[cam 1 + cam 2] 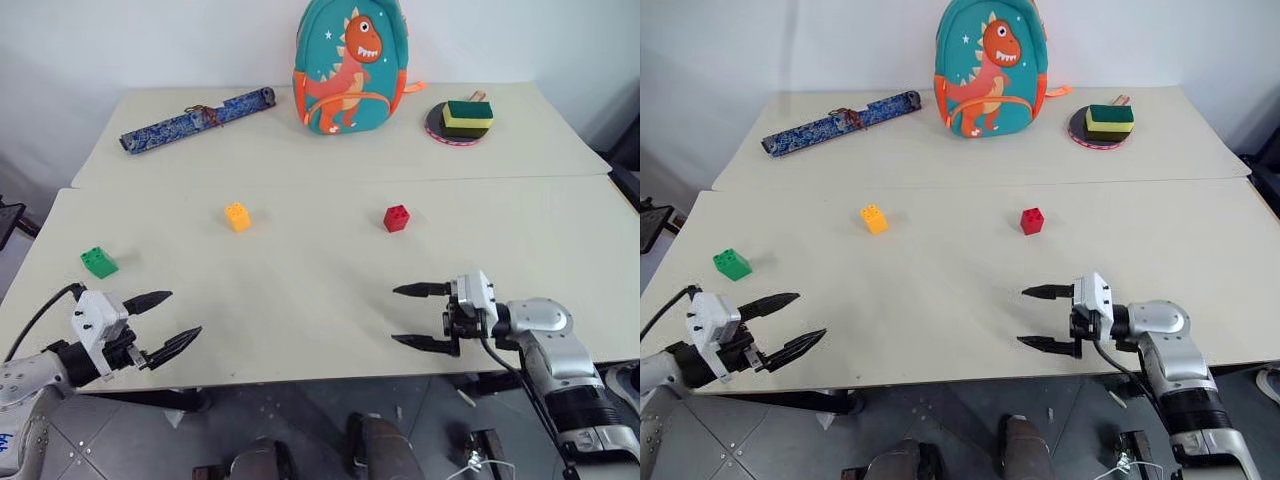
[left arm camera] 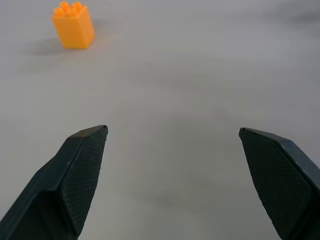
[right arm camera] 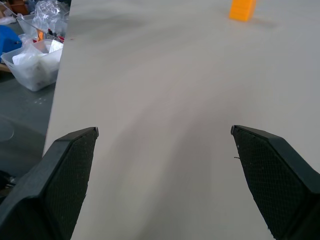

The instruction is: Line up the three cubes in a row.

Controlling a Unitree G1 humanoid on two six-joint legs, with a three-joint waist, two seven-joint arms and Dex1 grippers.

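both hands wide and empty over the desk's (image 1: 300, 320) near edge, left hand (image 1: 172, 322), right hand (image 1: 412, 316). cubes spread apart: green (image 1: 99, 262) far left, orange (image 1: 237, 216) middle, red (image 1: 396, 217) right.

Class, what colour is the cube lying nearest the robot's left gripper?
Green: the green cube, clearest in the left eye view.

Three small bricks well apart on the near table (image 1: 940, 290): green brick (image 1: 732, 264) at the left, orange brick (image 1: 873, 218) farther back toward the middle, red brick (image 1: 1032, 221) to its right. Left gripper (image 1: 797, 322) and right gripper (image 1: 1038, 318) over the near edge, fingers spread wide, nothing between them. On the far table (image 1: 940, 150): rolled blue cloth (image 1: 840, 122), dinosaur backpack (image 1: 990, 68), sponge (image 1: 1109, 120) on a round dish (image 1: 1080, 134).
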